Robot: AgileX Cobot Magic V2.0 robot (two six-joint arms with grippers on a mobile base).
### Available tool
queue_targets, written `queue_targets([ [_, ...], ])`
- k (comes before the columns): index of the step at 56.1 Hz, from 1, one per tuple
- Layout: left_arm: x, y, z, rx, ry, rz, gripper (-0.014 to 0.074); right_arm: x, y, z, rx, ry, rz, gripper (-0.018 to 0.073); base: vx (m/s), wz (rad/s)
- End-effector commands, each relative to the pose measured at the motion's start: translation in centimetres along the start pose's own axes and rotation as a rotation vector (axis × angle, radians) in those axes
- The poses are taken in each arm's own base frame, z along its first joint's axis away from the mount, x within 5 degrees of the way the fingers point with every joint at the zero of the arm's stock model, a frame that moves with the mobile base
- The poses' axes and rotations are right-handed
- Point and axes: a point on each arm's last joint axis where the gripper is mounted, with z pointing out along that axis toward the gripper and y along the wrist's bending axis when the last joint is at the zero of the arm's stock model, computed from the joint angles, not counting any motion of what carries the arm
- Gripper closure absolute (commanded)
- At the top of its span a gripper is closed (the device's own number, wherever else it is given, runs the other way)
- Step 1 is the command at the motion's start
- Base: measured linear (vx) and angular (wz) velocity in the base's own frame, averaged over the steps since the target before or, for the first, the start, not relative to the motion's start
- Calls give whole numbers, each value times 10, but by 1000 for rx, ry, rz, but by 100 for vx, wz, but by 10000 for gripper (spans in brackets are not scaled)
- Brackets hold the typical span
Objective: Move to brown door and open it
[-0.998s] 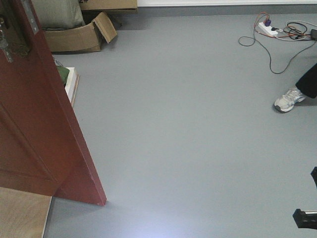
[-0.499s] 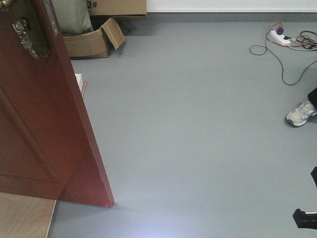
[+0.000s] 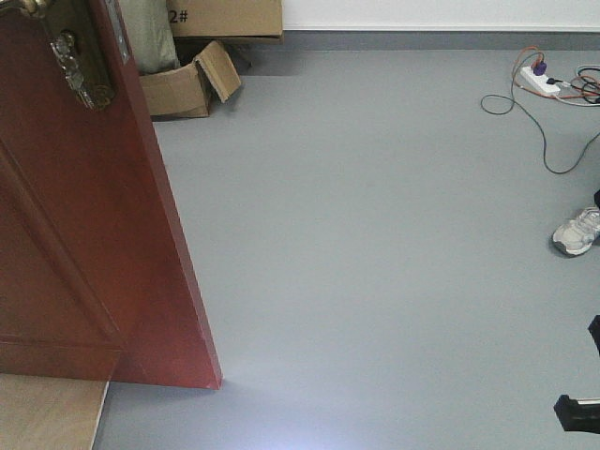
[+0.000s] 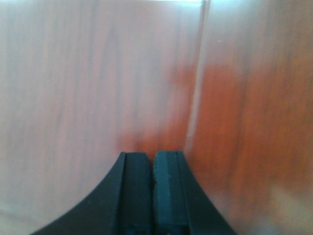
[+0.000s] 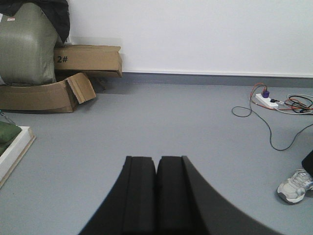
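The brown door (image 3: 84,234) fills the left of the front view, glossy reddish-brown, standing ajar with its edge slanting down to the grey floor. Its brass lock plate (image 3: 82,67) and silver latch plate (image 3: 117,23) show near the top. In the left wrist view the door's wood (image 4: 98,83) fills the frame, blurred and very close. My left gripper (image 4: 152,155) is shut and empty, its tips pointing straight at the door. My right gripper (image 5: 156,160) is shut on nothing above bare floor.
Tan cardboard boxes (image 3: 187,82) and a green sack (image 5: 27,44) lie past the door by the white wall. A power strip with cables (image 3: 542,80) and a person's shoe (image 3: 577,232) are at the right. A white-edged board (image 5: 12,147) lies at the left, with pale wood (image 3: 47,412) below the door.
The door has spread rightward in the front view and its lock plate has shifted right with it. Boxes, cables and the shoe slid right and down. The white board behind the door is now covered.
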Motion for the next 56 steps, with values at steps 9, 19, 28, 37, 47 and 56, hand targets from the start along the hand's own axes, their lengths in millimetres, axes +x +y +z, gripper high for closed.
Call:
queue_targets([
  [9,-32,-8,-11,29,-146,-3,600,-7,-1,-1,7,-87,-12,559,8,1],
  [19,-32,-8,-11,29,-146,-3,600,-7,-1,-1,7,-87,-12,559,3,1],
  [28,-32,-8,-11,29,-146,-3,600,-7,-1,-1,7,-87,-12,559,0,0],
  [37,-32,-8,-11,29,-146,-3,600,-7,-1,-1,7,-87,-12,559,0,0],
  [47,-32,-8,-11,29,-146,-3,600,-7,-1,-1,7,-87,-12,559,0,0],
  [56,-32,-8,-11,29,-146,-4,600,-7,-1,-1,7,-87,-12,559,0,0],
])
